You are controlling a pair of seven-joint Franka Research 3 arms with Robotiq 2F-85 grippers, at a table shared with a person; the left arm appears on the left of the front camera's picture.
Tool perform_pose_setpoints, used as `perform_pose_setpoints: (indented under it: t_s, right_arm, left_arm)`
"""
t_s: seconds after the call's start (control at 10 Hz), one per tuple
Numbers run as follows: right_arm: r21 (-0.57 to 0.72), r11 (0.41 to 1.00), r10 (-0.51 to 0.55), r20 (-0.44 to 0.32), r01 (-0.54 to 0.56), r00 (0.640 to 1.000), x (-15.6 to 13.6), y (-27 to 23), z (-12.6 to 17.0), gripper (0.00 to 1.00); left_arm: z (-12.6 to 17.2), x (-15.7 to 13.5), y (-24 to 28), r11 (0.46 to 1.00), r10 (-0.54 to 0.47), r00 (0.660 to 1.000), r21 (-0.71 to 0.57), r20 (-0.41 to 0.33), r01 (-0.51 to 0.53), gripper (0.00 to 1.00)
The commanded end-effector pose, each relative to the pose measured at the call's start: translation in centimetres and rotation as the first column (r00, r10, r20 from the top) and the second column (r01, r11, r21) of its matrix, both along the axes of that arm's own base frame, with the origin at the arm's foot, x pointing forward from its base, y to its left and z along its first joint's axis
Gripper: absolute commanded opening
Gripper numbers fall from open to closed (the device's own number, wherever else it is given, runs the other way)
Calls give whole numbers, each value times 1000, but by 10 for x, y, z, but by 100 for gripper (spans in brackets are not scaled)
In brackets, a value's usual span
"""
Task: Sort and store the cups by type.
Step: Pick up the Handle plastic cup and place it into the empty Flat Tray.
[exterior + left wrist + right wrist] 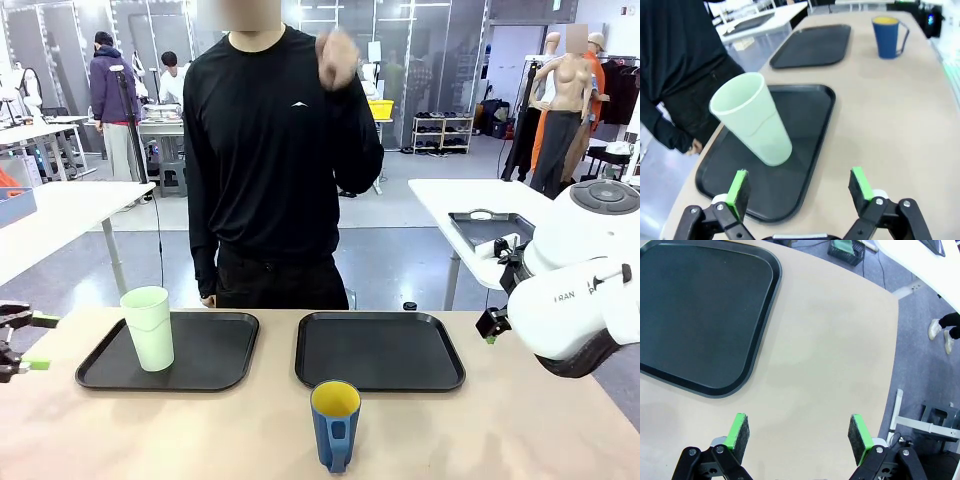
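A: Left gripper (799,182)?
B: Fingers spread, holding nothing. The mint tumbler (752,120) stands upright on a black tray (812,125) just ahead of them, and the blue mug (887,36) is far beyond.
A: Right gripper (799,424)?
B: Fingers spread above the table (830,350).

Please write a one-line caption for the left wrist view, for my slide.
Open left gripper facing a mint-green tumbler standing on a black tray, blue mug beyond.

A tall, pale mint-green tumbler (148,328) stands upright, mouth up, at lower left of the front view on a black tray (215,350). A shorter dark blue mug (335,424), yellow inside, stands upright at bottom centre on the bare bench (500,430), its handle toward the viewer.
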State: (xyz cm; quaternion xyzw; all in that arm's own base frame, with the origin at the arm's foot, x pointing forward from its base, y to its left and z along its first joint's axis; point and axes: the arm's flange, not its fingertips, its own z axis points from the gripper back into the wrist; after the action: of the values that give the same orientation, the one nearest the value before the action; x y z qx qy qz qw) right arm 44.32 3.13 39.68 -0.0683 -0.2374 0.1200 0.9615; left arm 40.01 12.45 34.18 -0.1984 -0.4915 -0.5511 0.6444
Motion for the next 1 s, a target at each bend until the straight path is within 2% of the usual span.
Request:
perform_pose_setpoints:
  t_s: [0.0, 0.2, 0.5, 0.7, 0.8, 0.9]
  right_arm:
    - [0, 1000, 0, 0, 0, 1000, 0, 0, -1, 100]
    - [0, 1000, 0, 0, 0, 1000, 0, 0, -1, 100]
    - [0, 1000, 0, 0, 0, 1000, 0, 0, -1, 100]
    - [0, 1000, 0, 0, 0, 1000, 0, 0, -1, 100]
    - [0, 1000, 0, 0, 0, 1000, 0, 0, -1, 100]
    - [0, 1000, 0, 0, 0, 1000, 0, 0, -1, 100]
  left_arm:
    - [22, -42, 0, 985, 42, 997, 168, -67, -30, 100]
    - [34, -66, 1, 938, 73, 984, 346, -163, -12, 100]
    - [42, -79, 7, 916, 125, 966, 402, -228, -23, 100]
    - [39, -73, 16, 919, 118, 961, 395, -250, -10, 100]
    - [47, -42, 31, 916, 121, 965, 400, -231, -19, 100]
    - [47, -42, 31, 916, 121, 965, 400, -231, -19, 100]
